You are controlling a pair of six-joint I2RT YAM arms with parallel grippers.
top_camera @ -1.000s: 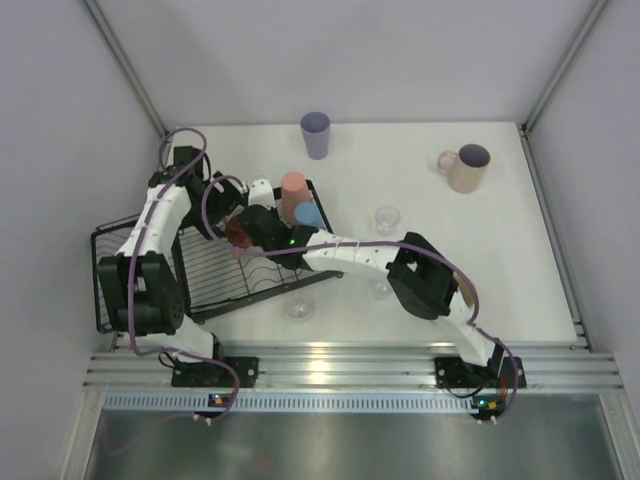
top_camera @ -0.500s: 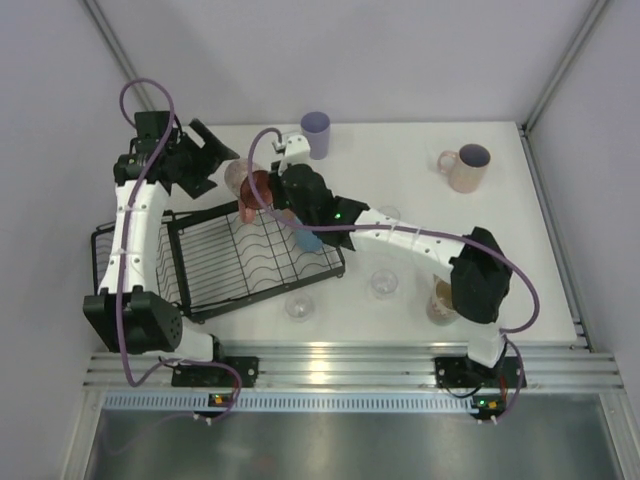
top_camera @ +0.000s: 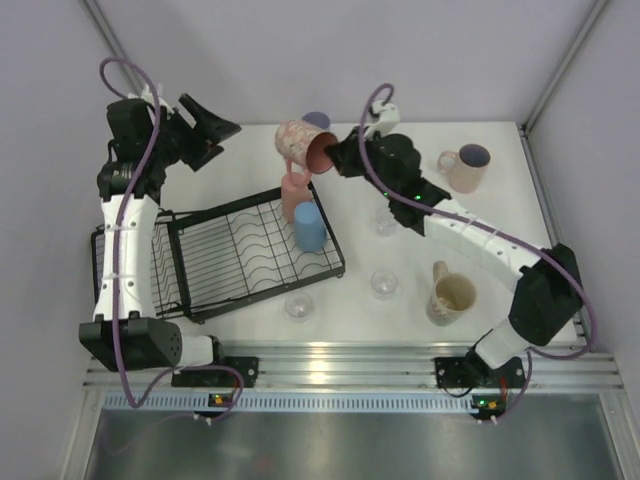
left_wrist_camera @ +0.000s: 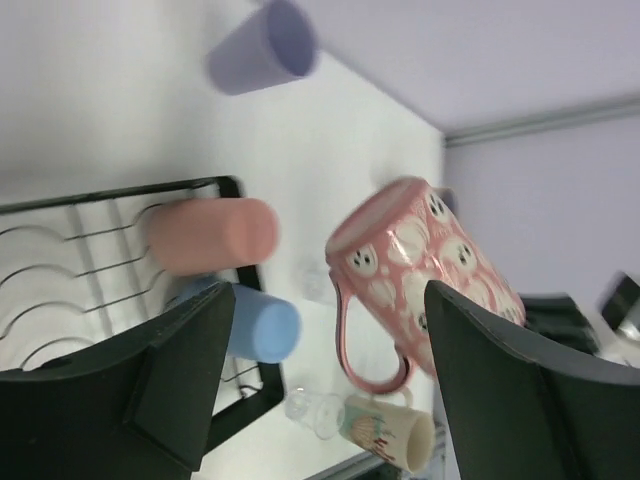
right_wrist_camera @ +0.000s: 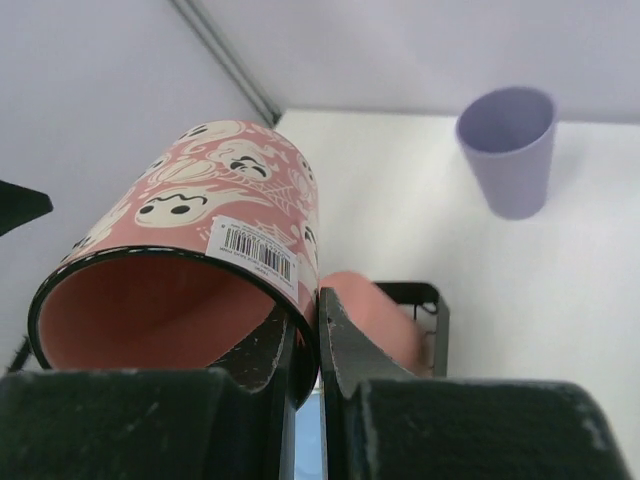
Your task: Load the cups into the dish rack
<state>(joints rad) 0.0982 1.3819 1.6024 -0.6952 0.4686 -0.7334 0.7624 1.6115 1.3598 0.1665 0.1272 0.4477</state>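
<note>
Risen clear of the dish rack [top_camera: 235,250], pink mug [top_camera: 303,146] pinched in right jaws — left jaws wide.

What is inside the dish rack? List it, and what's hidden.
A salmon-pink tumbler and a blue tumbler sit at the right end of the dish rack. The right claw holds a pink mug aloft, not inside. The left arm covers part of its basket section.

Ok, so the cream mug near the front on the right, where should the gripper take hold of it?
Pinch the rim of the cream mug from above, jaws astride its near wall, opposite the handle. It stands upright, mouth open upward, handle toward the far edge, so that wall is probably freest.
</note>
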